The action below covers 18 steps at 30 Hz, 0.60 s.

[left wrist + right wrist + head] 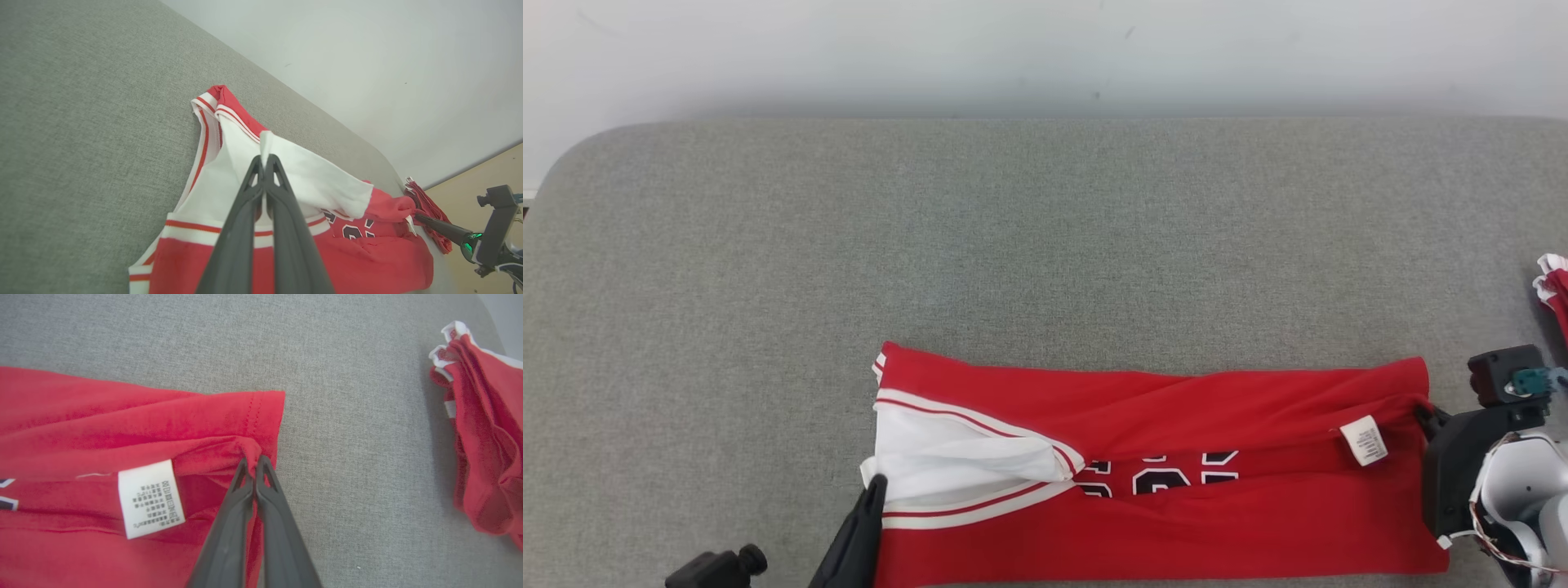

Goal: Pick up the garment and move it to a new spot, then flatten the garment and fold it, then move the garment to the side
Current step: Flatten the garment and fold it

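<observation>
Red shirt lies stretched on the grey table, close to me. My left pincer is squeezed tight on its white flap. My right pincer is squeezed tight on its red corner. One white tag shows. One more red cloth lies apart, at my right.

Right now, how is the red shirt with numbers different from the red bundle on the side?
The shirt lies stretched out long; the bundle is scrunched up. The shirt is pinched by the left tool and right tool; nothing touches the bundle. Both are red with white trim.
</observation>
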Tool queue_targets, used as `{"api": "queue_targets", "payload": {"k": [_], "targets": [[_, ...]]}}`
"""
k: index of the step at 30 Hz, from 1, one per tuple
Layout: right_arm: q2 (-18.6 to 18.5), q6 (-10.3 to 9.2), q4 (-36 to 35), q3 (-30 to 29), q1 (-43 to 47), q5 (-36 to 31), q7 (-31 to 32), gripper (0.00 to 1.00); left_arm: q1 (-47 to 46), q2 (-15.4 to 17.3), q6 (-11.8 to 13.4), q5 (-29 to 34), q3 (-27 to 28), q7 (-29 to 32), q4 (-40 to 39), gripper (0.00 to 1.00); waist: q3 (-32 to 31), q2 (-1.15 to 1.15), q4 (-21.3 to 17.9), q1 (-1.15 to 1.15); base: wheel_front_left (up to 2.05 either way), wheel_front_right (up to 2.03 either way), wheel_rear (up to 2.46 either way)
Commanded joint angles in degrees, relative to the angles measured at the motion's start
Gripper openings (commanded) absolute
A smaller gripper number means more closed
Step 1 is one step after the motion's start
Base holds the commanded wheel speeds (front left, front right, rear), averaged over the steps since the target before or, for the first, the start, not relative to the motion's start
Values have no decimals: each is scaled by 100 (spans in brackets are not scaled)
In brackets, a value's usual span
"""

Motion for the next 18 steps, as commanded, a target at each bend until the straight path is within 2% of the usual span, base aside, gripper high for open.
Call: {"api": "queue_targets", "payload": {"k": [1,12,13,15,16,18], "targets": [[-39,-13,-35,-48,71,-33,-12,0,79,-24,10,-40,-7,-29,1,0,-24,0,5,1,0,0,0],[187,-13,-72,-158,315,-155,42,0,219,-51,85,14,-114,-17,223,0,-53,0,-60,1,0,0,0],[210,-13,-52,-184,321,-159,20,100,241,-50,100,5,-133,25,261,0,-57,0,-62,1,0,0,0],[258,-13,-17,-226,329,-164,-27,100,246,-52,127,23,-136,10,338,0,-69,0,-67,1,0,0,0],[284,-13,-15,-254,334,-146,-90,100,250,-50,147,57,-134,-11,377,100,-79,0,-66,1,0,0,0],[361,-13,-5,-329,379,-82,-182,100,259,-28,177,161,-139,-61,470,100,-115,0,-55,1,0,0,0]]}}
